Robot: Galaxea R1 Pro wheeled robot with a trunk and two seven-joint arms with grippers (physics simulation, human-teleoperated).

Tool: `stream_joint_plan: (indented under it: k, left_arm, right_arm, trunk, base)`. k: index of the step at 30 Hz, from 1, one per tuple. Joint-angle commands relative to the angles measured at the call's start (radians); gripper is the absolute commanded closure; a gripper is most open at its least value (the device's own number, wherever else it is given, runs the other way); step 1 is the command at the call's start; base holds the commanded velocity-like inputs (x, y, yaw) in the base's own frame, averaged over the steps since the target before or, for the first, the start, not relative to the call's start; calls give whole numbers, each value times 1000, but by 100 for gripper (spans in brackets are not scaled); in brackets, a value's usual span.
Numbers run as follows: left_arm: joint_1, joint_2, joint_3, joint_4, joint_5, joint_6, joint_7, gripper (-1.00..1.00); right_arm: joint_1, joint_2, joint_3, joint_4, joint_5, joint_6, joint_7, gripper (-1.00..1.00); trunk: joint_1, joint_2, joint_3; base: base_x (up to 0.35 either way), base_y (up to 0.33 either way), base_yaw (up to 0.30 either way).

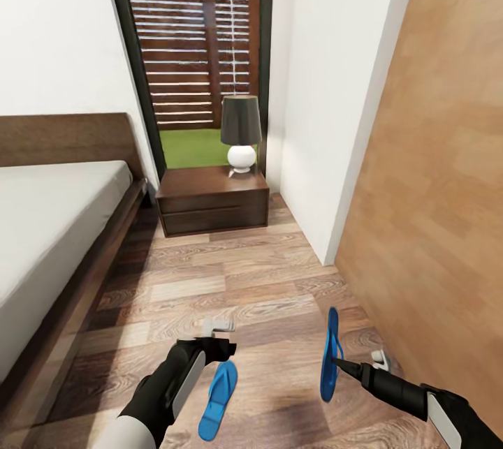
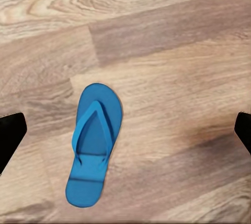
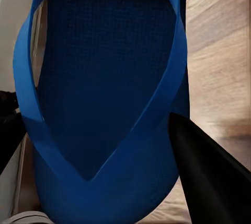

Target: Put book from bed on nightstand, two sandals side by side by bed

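Wood-plank floor beside bed; nightstand seen ahead, lamp on it. One sandal laid flat under left pincer, jaws spread wide, nothing held. Second sandal held on edge, clamped in right pincer. Sandal-placing step judged in hand; next: held sandal to be lowered flat beside first. Book not located.

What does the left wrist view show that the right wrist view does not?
The left wrist view looks down on a sandal lying flat on the wood-plank floor, sole down and untouched, with the open left tool's dark fingertips at the picture's edges.

The right wrist view shows the other sandal from very close, held on edge in the right tool, with one dark finger against it.

Both show a blue sandal, plank floor and dark tool fingers.
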Motion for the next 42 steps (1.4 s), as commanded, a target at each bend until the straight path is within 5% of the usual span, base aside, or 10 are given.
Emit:
stream_joint_plan:
  k: [1,42]
  left_arm:
    - [0,0,-3,-1,10,4,8,-100]
    - [0,2,-2,-1,9,4,8,-100]
  right_arm:
    - [-1,0,-1,1,-6,9,1,100]
    - [0,0,-1,6,-6,9,0,100]
  trunk:
    - [0,-1,-5]
    - [19,-10,-163]
  base:
    - [0,0,0]
    - [0,0,0]
